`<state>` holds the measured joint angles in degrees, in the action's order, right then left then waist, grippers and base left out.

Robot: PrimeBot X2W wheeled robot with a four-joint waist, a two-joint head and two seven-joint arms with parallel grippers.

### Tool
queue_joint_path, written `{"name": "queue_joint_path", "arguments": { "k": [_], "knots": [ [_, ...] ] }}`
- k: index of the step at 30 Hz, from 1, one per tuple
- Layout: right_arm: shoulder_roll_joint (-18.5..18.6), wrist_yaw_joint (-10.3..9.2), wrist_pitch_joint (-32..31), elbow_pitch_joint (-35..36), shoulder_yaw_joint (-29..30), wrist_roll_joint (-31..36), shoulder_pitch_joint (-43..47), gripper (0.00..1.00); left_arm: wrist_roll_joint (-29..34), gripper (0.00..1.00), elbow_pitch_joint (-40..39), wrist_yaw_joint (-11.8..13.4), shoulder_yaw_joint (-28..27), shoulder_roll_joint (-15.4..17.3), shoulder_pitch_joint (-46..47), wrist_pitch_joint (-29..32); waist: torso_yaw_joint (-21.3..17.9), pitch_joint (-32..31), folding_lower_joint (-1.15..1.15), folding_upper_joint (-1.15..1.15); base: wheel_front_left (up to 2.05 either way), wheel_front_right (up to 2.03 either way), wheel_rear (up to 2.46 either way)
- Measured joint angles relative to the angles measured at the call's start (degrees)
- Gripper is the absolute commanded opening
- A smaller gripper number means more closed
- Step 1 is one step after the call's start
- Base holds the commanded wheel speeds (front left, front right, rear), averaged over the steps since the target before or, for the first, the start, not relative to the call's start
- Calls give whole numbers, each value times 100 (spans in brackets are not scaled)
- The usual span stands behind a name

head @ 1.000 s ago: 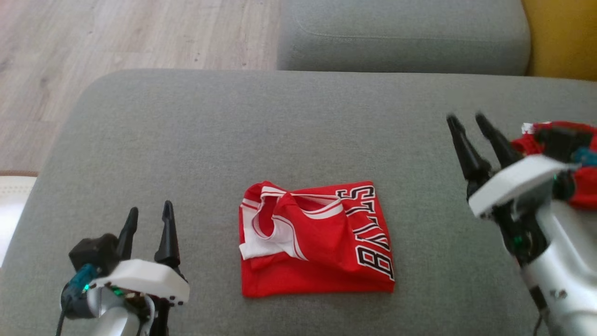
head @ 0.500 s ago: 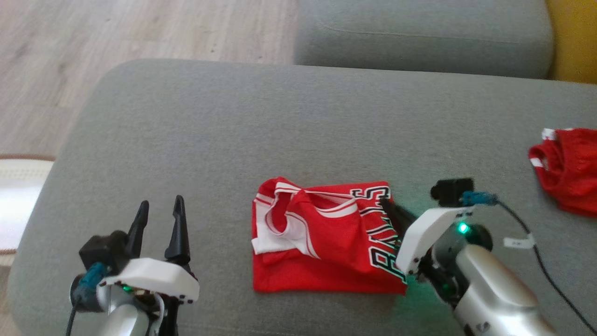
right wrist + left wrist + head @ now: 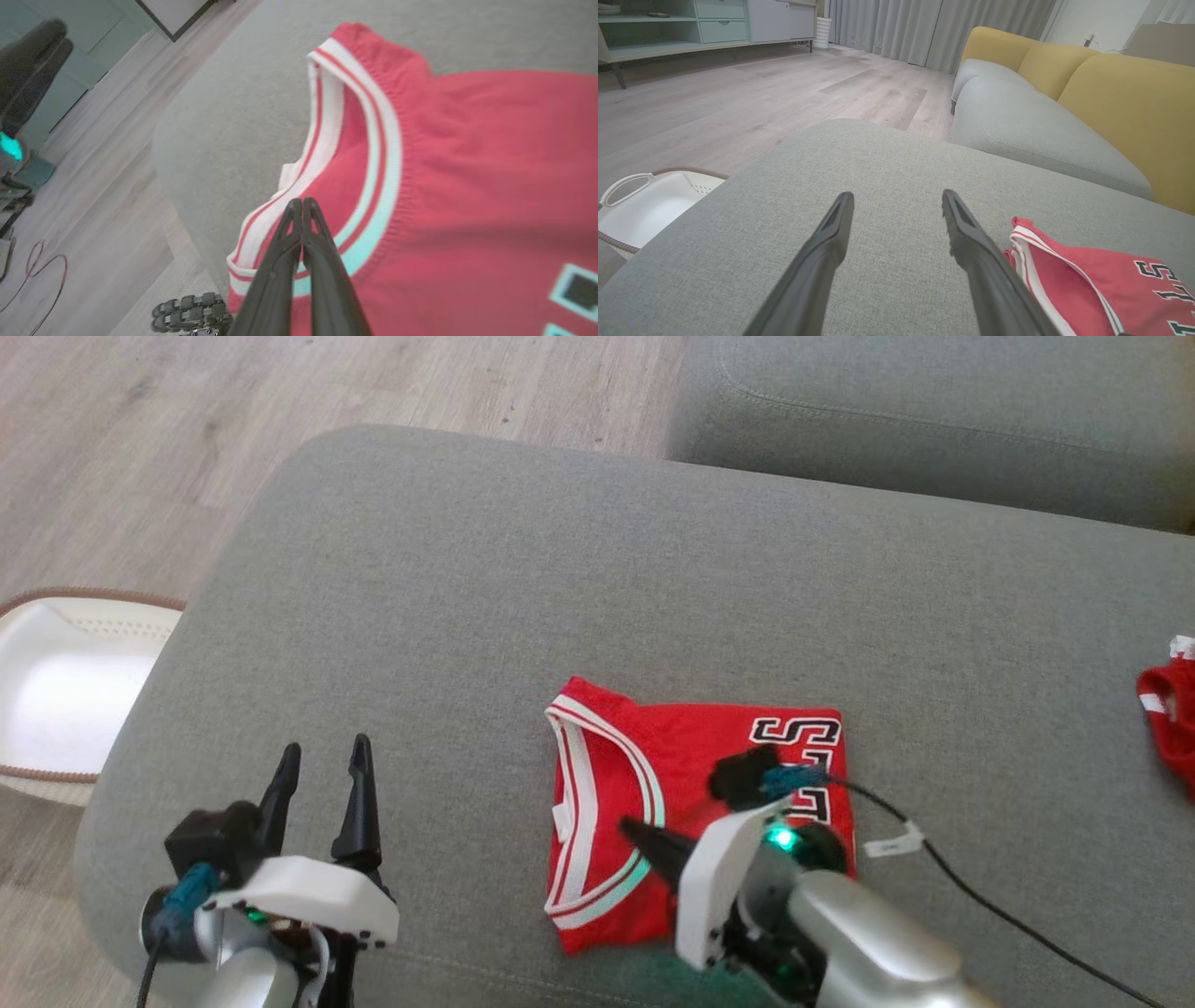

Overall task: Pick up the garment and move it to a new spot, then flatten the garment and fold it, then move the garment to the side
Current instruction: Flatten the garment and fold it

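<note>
Lying folded into a rough rectangle, the red jersey (image 3: 691,747) sits on the grey sofa cushion (image 3: 467,569), toward 5 o'clock of the cushion's middle in the head view, with its white-striped trim curving along the 9 o'clock side and black-and-white letters at its 2 o'clock corner. The right end effector (image 3: 627,825) reaches in from 5 o'clock with its two dark fingers pressed together, closed, the tips resting at the striped trim. The right wrist view shows the same closed tips (image 3: 299,201) against the band of the jersey (image 3: 467,163), and whether any cloth is pinched between them cannot be told. A black cable (image 3: 980,896) trails from that arm's wrist toward 4 o'clock across the cushion. The left end effector (image 3: 325,744) stands well apart from the jersey, at its 8 o'clock, fingers spread open and holding nothing. In the left wrist view its fingers (image 3: 897,196) point across bare cushion, with the jersey (image 3: 1087,284) at 4 o'clock. A white basket (image 3: 56,700) stands on the wooden floor (image 3: 280,392) at 9 o'clock beside the cushion. Another red cloth (image 3: 1172,719) lies at the 3 o'clock edge, and a second grey cushion (image 3: 934,420) sits at 1 o'clock.
</note>
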<state>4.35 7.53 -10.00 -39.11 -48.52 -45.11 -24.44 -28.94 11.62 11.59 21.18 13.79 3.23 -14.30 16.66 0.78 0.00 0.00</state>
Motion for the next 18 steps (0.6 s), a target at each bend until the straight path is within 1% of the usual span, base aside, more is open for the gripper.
{"name": "queue_joint_path", "arguments": {
  "k": [2,4,7,11,12,13,15,16,17,18],
  "knots": [
    [9,0,84,160,-257,-133,-1,0,13,100,1,1,-19,-4,0,0,-27,2,0,0,0,0,0],
    [53,0,304,316,-416,-233,-46,0,14,100,-3,1,-64,-9,1,0,-82,0,0,0,0,0,0],
    [268,0,783,581,-512,-350,-263,0,16,100,-21,3,-140,-11,1,0,-193,-12,0,0,0,0,0],
    [691,0,1399,833,-444,-433,-558,0,78,100,-99,2,-172,-15,-2,0,-386,-46,0,0,0,0,0],
    [691,0,1399,833,-444,-433,-558,0,78,100,-99,2,-172,-15,-2,0,-386,-46,0,0,0,0,0],
    [894,0,1706,915,-272,-431,-614,0,121,100,-170,-1,-198,-18,-4,0,-495,-63,0,0,0,0,0],
    [1093,0,1976,955,-65,-421,-672,0,151,100,-223,-5,-242,-24,-10,0,-610,-84,0,0,0,0,0],
    [1093,0,1976,955,-65,-421,-672,7,151,100,-223,-5,-242,-24,-10,0,-610,-84,0,0,0,0,0],
    [1182,0,2076,973,70,-391,-693,40,166,100,-238,-7,-283,-27,-20,0,-672,-95,0,0,0,0,0],
    [1271,0,2145,987,186,-337,-703,82,167,100,-245,-7,-321,-27,-32,0,-736,-105,0,0,0,0,0]
  ]
}}
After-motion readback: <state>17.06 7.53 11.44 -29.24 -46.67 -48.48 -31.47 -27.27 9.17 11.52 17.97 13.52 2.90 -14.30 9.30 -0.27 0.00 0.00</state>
